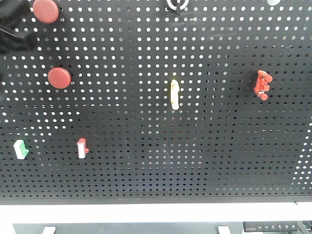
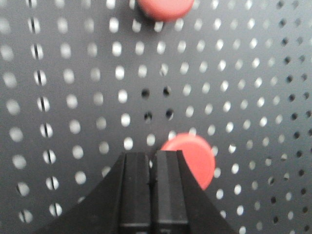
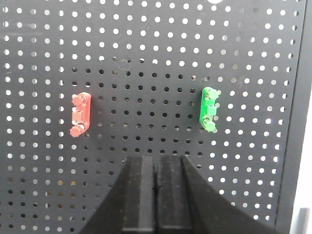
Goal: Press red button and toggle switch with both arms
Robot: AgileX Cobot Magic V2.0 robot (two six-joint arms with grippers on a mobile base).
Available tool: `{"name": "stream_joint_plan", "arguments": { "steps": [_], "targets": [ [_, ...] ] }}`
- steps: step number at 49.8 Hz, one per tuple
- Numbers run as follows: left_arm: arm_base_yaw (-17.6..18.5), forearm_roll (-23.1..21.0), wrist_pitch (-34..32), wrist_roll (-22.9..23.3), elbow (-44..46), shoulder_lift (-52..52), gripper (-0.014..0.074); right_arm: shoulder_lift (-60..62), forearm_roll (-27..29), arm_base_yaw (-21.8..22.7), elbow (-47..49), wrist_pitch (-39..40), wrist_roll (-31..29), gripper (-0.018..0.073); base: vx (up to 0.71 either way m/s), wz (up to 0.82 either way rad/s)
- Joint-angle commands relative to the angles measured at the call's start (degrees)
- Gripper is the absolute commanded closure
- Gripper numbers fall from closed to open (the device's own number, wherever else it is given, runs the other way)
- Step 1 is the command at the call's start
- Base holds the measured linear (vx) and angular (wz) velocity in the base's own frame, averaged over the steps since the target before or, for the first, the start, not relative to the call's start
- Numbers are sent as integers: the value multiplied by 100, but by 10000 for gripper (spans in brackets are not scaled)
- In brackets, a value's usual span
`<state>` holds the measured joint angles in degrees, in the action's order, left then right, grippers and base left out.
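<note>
Red button (image 2: 195, 158) — closed left gripper (image 2: 152, 158) covers its left edge.

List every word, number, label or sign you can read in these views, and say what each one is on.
No text can be read in any view.
Dark strip below the pegboard, front view: tiny pale marks, too small to read.
Upper red button, lower red button, red switch, green switch: no lettering visible.
</note>
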<state>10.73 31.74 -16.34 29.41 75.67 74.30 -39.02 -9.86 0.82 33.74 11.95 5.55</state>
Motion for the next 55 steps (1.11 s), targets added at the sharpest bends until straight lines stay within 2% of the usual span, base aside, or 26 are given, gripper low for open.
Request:
{"name": "stream_joint_plan", "arguments": {
  "steps": [1,15,32,42,55],
  "targets": [
    [27,-96,-316,123,242,-107,595,-18,2,-1,200,465,-27,563,0,0],
    [274,-83,-294,111,253,-49,595,-84,2,-1,200,465,-27,563,0,0],
    [265,-102,-328,123,264,217,595,-190,2,-1,200,461,-27,563,0,0],
    [265,-102,-314,127,579,393,595,-190,2,-1,200,461,-27,563,0,0],
    [290,-102,21,164,738,444,595,-189,2,-1,200,485,-27,563,0,0]
  ]
}}
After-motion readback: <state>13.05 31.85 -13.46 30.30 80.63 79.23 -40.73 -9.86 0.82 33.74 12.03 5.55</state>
